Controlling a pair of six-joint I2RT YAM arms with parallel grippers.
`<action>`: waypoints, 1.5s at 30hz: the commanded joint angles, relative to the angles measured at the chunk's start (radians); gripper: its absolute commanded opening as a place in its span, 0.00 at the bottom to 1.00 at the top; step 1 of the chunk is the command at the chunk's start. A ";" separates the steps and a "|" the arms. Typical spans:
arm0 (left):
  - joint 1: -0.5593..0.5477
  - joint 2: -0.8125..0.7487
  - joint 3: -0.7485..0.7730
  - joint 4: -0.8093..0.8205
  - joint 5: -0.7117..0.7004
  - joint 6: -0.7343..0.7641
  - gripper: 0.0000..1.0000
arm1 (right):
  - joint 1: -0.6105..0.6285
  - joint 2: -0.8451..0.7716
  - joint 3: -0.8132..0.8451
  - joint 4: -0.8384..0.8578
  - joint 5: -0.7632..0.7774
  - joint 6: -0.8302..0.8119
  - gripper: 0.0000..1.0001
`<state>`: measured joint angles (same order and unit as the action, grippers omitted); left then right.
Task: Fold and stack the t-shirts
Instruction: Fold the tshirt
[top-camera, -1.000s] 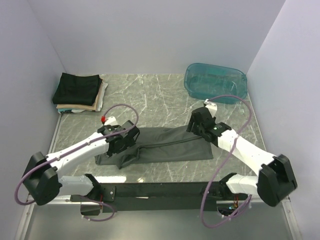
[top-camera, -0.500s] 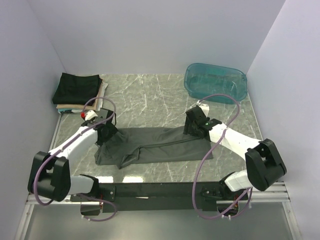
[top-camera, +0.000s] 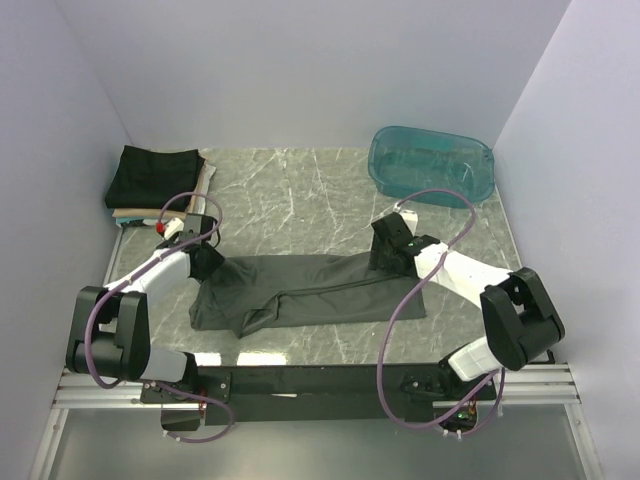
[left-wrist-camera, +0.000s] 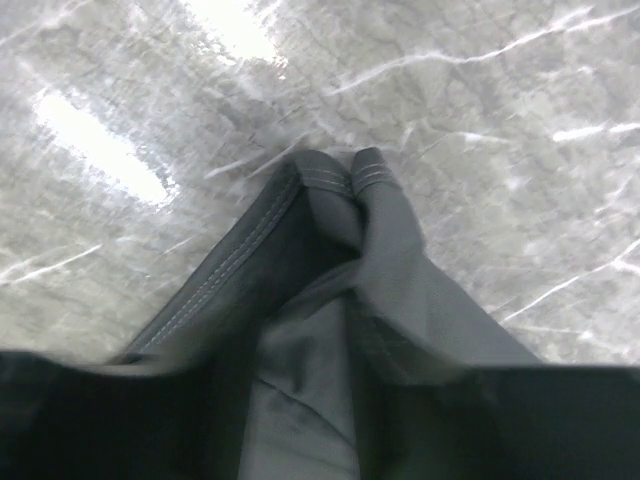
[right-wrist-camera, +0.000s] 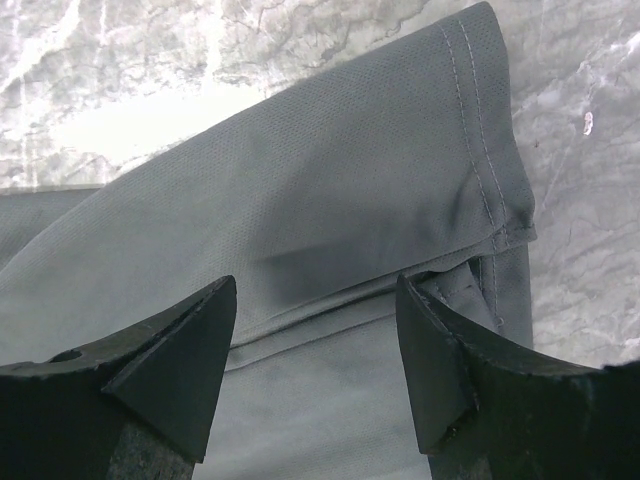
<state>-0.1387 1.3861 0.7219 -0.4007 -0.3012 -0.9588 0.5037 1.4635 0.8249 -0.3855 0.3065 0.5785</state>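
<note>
One charcoal t-shirt (top-camera: 320, 288) | long axis left-right across table (top-camera: 300, 200) | lying flat

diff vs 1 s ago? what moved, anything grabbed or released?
Left gripper swung from over the left-middle of the charcoal t-shirt out to its far left corner, where the cloth now bunches up; a grip cannot be confirmed. Right gripper shifted slightly left at the shirt's far right corner, jaws open over it. Nothing let go. Folded stack and teal tub unchanged.
</note>
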 joint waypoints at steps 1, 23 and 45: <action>0.008 0.001 -0.004 0.060 0.022 0.026 0.34 | -0.011 0.020 0.046 0.017 0.005 -0.011 0.72; 0.042 0.073 0.221 -0.052 -0.038 0.091 0.01 | -0.063 0.109 0.033 0.020 -0.013 0.003 0.72; -0.054 -0.004 0.257 -0.214 0.014 0.029 0.99 | -0.073 -0.054 0.075 0.005 -0.049 -0.034 0.73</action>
<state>-0.1368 1.4475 0.9943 -0.5758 -0.3199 -0.9081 0.4385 1.4536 0.8589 -0.4019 0.2813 0.5594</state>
